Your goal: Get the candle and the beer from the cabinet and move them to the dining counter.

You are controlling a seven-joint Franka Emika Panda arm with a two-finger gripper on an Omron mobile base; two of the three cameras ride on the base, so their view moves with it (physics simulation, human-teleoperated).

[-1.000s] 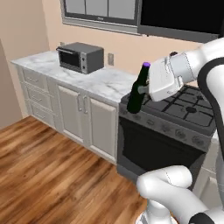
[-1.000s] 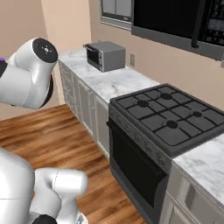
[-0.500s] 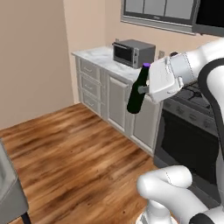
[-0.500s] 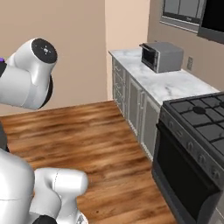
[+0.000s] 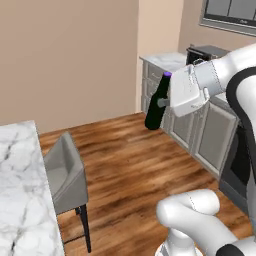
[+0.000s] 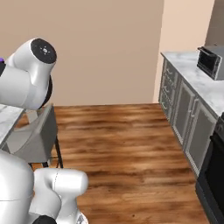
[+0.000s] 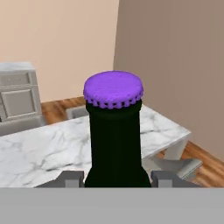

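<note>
Beer, a slim dark green-black glass bottle with a purple cap (image 5: 157,105), is carried in the air above the wooden floor (image 5: 130,165), tilted slightly, its body against the white hand. Pincer (image 5: 167,102) is clamped on the bottle at about mid-height; in the hand view the two dark finger tips (image 7: 72,178) sit at either side of the bottle (image 7: 114,131), with the purple cap at centre frame. Exact contact points are partly hidden by the hand body in the left base view, so the grip height is probably about the middle of the bottle.

Beyond the bottle in the hand view lies the dining desk, a white grey-veined marble top (image 7: 39,148), with grey chairs (image 7: 179,166) drawn up beside it. In the left base view the same marble top (image 5: 20,200) occupies the lower left, a grey chair (image 5: 65,175) just beside its edge. Bottle is well apart from that desk.

To the right, light grey panelled base cabinets (image 5: 195,125) with a marble worktop run along the wall; a small dark microwave (image 6: 209,61) stands on that worktop.
</note>
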